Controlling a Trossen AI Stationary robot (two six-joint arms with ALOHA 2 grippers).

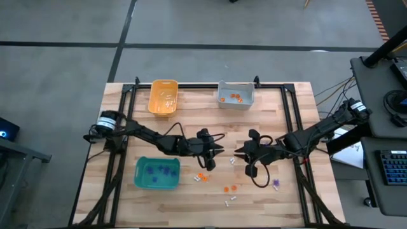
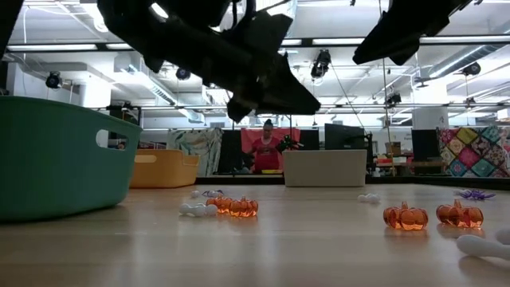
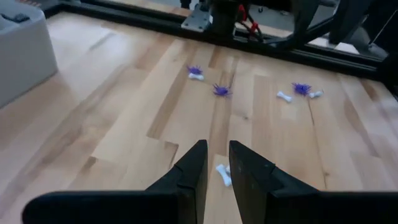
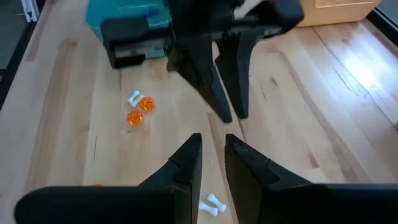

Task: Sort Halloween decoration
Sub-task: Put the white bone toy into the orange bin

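Wooden tabletop (image 1: pixel 286 191) shows sorting partly done: purple pieces sit in the teal bin (image 1: pixel 156 173) and orange ones in the grey bin (image 1: pixel 236 95), while loose Halloween decoration (image 1: pixel 230 189) remains near-centre beneath left gripper (image 1: pixel 217 151) and right gripper (image 1: pixel 240 151), both narrowly parted, empty.

A pale wood table (image 1: pixel 191 210) with a black frame stands on a grey floor (image 1: pixel 63 25) crossed by dark lines. Beside it, a dark desk (image 1: pixel 381 83) carries a keyboard (image 1: pixel 394 166) and cables. Across the room: strip lights (image 2: pixel 478 49) under an open ceiling, monitors (image 2: pixel 344 137), a patterned quilt (image 2: pixel 472 151), and a person in red (image 2: pixel 267 147).
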